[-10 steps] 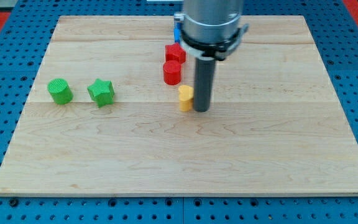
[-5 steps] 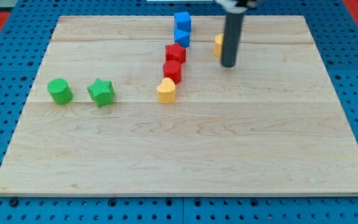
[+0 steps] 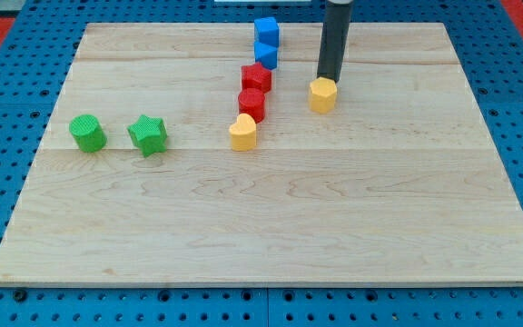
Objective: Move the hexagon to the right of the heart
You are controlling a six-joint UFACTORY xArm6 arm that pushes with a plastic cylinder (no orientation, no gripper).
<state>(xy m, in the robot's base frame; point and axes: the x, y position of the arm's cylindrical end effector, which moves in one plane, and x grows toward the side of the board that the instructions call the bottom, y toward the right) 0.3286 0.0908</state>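
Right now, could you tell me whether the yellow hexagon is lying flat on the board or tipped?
Flat: the yellow hexagon shows its level top face, with my tip at its upper edge.

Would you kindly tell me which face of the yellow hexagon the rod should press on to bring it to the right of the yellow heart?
Probably the upper face. The yellow hexagon already lies to the right of the yellow heart but nearer the view's top, so it mostly needs a push toward the view's bottom. My tip sits at that upper edge, seemingly touching. The flat sides should slide steadily.
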